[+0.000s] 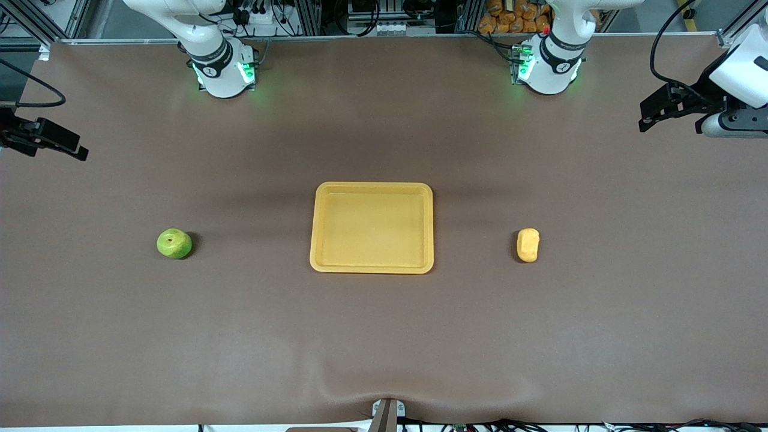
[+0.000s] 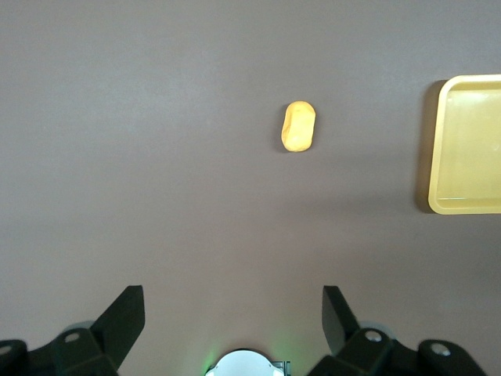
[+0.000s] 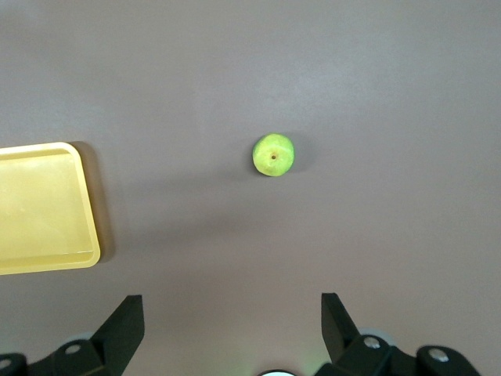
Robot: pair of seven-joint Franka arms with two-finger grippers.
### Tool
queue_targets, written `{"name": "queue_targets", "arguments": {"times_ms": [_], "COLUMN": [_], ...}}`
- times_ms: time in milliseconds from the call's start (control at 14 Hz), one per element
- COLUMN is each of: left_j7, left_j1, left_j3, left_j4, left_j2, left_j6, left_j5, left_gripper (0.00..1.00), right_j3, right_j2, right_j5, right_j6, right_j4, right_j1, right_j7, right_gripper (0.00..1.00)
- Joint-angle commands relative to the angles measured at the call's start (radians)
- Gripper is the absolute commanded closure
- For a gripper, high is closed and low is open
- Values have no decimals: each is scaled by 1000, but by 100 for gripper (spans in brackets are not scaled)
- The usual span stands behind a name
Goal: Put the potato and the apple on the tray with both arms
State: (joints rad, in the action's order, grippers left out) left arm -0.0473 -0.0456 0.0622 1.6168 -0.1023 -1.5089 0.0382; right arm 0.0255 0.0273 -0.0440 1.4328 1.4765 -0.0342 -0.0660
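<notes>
Both my grippers hung high with jaws wide apart and empty: the left gripper over the table at the left arm's end, the right gripper at the right arm's end. The tray lay empty. The potato sat well apart from it toward the left arm's end, the apple toward the right arm's. Nothing obstructed either path. Risks noted: the round apple rolling from a pinch; arms crowding over the tray.

A brown table is seen, on which the tray is laid at the middle, the apple toward the right arm's end, the potato toward the left arm's end.
</notes>
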Motion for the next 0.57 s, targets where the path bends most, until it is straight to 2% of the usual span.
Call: {"name": "queue_targets", "arguments": {"times_ms": [0, 500], "left_j7": [-14, -12], "left_j1": [-2, -5], "left_j3": [-4, -2], "left_j4": [-26, -26], "left_j2": [12, 24], "left_j6": [15, 13], "left_j5": [-3, -3], "left_gripper": [0, 0], "right_j3": [17, 16], "right_j2": [-20, -20], "right_j5": [0, 0], "right_j6": [-8, -9], "right_j4": [4, 8], "right_j1": [20, 14], "right_j7": [8, 9], "right_gripper": [0, 0]}}
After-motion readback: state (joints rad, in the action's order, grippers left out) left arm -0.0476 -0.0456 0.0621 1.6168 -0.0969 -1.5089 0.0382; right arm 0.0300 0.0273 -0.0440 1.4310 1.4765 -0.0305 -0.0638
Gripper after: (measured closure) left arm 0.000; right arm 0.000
